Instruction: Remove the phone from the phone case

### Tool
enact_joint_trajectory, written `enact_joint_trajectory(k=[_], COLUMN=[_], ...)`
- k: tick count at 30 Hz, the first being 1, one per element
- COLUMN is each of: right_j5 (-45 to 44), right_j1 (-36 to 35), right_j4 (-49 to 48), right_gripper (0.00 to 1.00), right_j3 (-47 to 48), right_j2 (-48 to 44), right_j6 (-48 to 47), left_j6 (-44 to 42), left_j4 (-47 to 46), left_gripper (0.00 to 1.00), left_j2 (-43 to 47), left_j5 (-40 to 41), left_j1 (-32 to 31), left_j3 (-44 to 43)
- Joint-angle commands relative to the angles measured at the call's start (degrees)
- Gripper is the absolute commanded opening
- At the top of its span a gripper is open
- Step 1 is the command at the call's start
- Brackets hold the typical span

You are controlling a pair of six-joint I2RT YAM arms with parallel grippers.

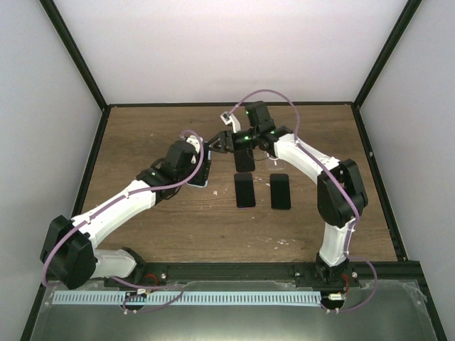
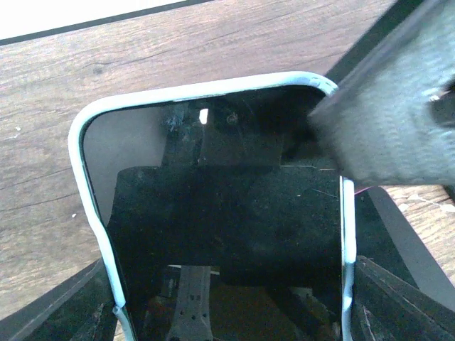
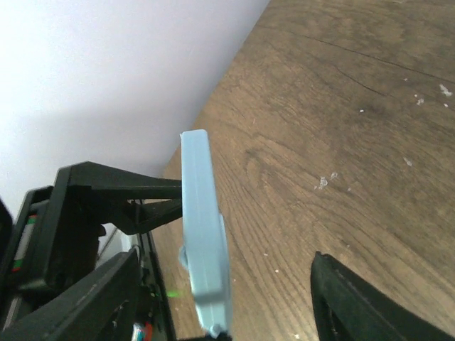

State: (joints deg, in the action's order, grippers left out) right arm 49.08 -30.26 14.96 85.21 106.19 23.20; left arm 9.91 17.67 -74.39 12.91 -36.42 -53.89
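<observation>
The phone (image 2: 227, 206), black screen up, sits in a light blue case (image 2: 192, 92). My left gripper (image 2: 227, 309) is shut on the case's long sides and holds it above the wooden table (image 1: 142, 135); in the top view it is left of centre (image 1: 200, 169). My right gripper (image 1: 219, 142) is open at the case's far end. One grey finger pad (image 2: 398, 106) covers the case's top right corner. In the right wrist view the case (image 3: 202, 227) stands edge-on between my open right fingers (image 3: 355, 305), nearer the left one.
Three black phones lie on the table right of the held phone: one at the back (image 1: 244, 160), two side by side nearer (image 1: 245, 191) (image 1: 280, 191). A black frame (image 1: 92, 163) and pale walls bound the table.
</observation>
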Motion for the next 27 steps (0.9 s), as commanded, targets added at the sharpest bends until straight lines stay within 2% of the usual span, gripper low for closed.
enact_joint_trajectory(k=[1,11,14,15,17,20,27], right_j5=[1.24,2.98,2.58,2.42,2.54,4.34,6.49], right_j1=[-1.02,-1.73,-1.68,-1.50,-0.79,0.81,3.80], right_j4=[-0.75,-0.54,0.56,1.03,1.61,1.59,-0.12], right_gripper=[0.58,0.19,0.06,0.02,0.01,0.01,0.01], right_j3=[3.66,4.41,5.37,5.76,6.24,6.51,6.35], right_j2=[1.54,1.71,1.09,0.79,0.21,-0.82,-3.22], right_j6=[0.27,-0.55,-2.07,-2.65,-3.17,-3.31,-6.16], left_j6=[-1.06,-2.50,-3.27,-3.71,-4.45,-5.73,-6.62], left_j4=[-4.44,-4.65,-4.05,-3.62,-2.07,-0.22,2.16], left_gripper=[0.60,0.60,0.67,0.75,0.88,0.98,1.00], left_j2=[0.80,0.53,0.64,0.65,0.88,1.88,6.93], left_j5=[-0.15,-0.08,-1.41,-1.93,-3.04,-4.76,-14.76], left_j1=[-1.20,-1.90,-1.89,-1.90,-1.87,-1.89,-1.78], left_j3=[-2.76,-3.77,-3.93,-4.13,-4.90,-4.82,-2.93])
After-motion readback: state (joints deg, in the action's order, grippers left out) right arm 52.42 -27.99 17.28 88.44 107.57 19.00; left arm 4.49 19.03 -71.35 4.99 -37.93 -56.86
